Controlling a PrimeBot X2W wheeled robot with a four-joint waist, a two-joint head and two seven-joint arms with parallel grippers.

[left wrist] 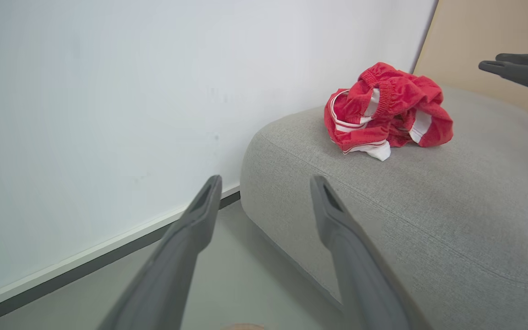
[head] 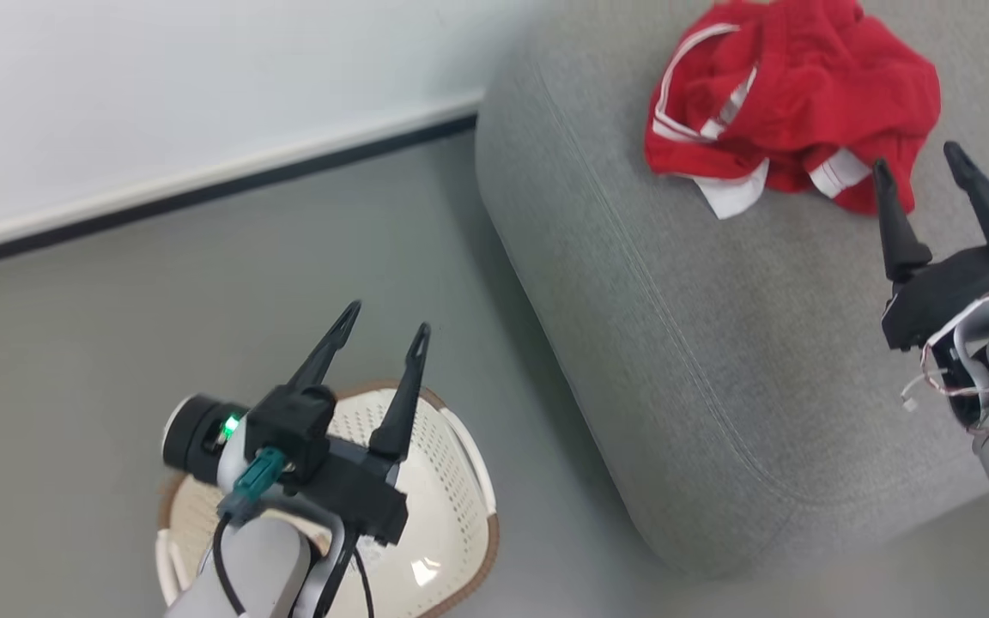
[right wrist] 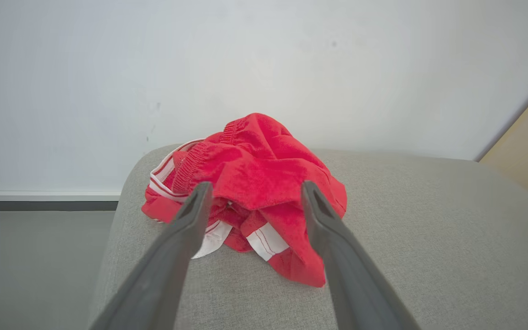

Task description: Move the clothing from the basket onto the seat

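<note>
Left gripper [head: 390, 316] — both long fingers spread apart, nothing between them. It hangs over the grey floor [head: 100, 360], fingertips aimed toward the white wall [head: 160, 77] and its dark skirting strip. Directly behind the fingers, under the wrist, sits the basket [head: 452, 481]: cream perforated plastic with a brown rim strip, partly hidden by the forearm. The stretch of its inside that shows is bare white plastic.

Right gripper [head: 915, 154] — fingers likewise parted, holding nothing. It hangs over the seat [head: 675, 343], a broad grey woven cushion with rounded edges.

The clothing [head: 791, 94] lies on the seat's top just ahead of the right fingertips, as a crumpled red heap with white trim and an elastic waistband showing. Whether it is one piece or two cannot be told from the bundle. In the right wrist view the heap lies straight ahead, framed between the two fingers. In the left wrist view the right fingers hang in the air beside the heap, a clear gap between them, not touching. From the left fingers the heap is well apart, ahead and off to the right-finger side, beyond the seat's rounded near corner.

A tan panel [left wrist: 488, 32] stands beyond the seat, behind the right fingers.
</note>
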